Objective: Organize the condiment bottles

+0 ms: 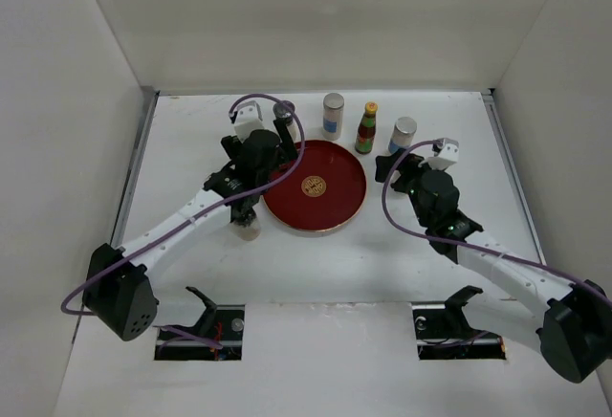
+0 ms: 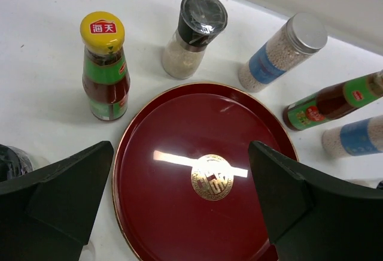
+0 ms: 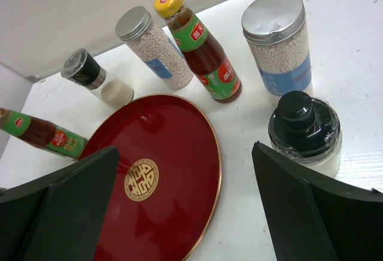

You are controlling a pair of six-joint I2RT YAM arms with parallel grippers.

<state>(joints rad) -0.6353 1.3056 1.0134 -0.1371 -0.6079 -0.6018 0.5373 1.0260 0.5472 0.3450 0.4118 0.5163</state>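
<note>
left wrist: left tool (image 2: 181, 147) tilted down, agape, apparently above tray (image 2: 179, 120).

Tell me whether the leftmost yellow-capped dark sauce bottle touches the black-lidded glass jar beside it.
Apart. Left wrist view: bare white table between the sauce bottle and the jar.

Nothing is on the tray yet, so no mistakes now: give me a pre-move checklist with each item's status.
1. Left gripper open and empty: ok.
2. Right gripper open and empty: ok.
3. Red tray free of bottles: ok.
4. Yellow-capped sauce bottle upright beside the tray: ok.
5. Dark-lidded jar clear of the right gripper's finger: cannot tell.
</note>
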